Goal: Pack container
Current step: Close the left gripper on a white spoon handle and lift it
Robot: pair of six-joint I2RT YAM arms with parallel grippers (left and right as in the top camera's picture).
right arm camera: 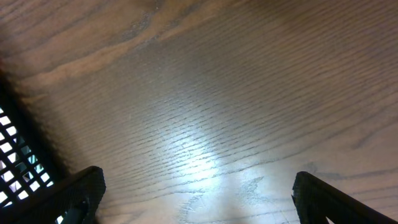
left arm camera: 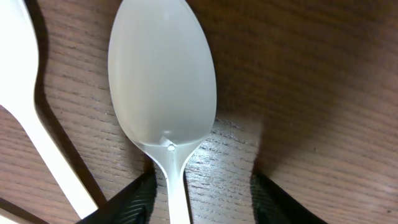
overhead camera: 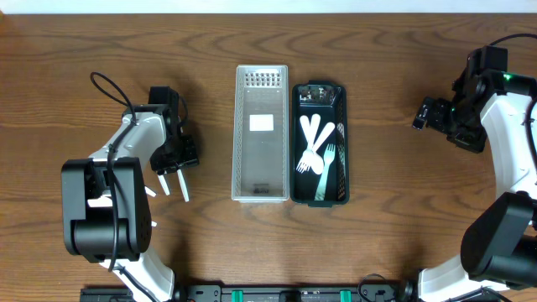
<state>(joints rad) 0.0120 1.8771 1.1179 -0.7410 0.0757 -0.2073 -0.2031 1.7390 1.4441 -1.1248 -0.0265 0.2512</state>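
Observation:
A white plastic spoon (left arm camera: 163, 81) lies bowl-up on the wood. Its handle runs down between the fingers of my left gripper (left arm camera: 202, 204). The left finger (left arm camera: 127, 204) is right beside the handle, while bare wood shows between the handle and the right finger, so the jaws are partly closed around it. A second white utensil (left arm camera: 25, 93) lies to the left. From overhead, my left gripper (overhead camera: 172, 161) stands over these utensils (overhead camera: 182, 186) at the left of the table. The dark green container (overhead camera: 337, 92) at centre holds several white forks and spoons (overhead camera: 315, 151). My right gripper (overhead camera: 422, 113) hovers open over bare wood, far right.
A clear rectangular tray (overhead camera: 241, 134) stands directly left of the green container, touching it. In the right wrist view the container's dark mesh wall (right arm camera: 18, 165) shows at the left edge, with the gripper (right arm camera: 202, 202) over bare table. A white strip borders the table's far edge.

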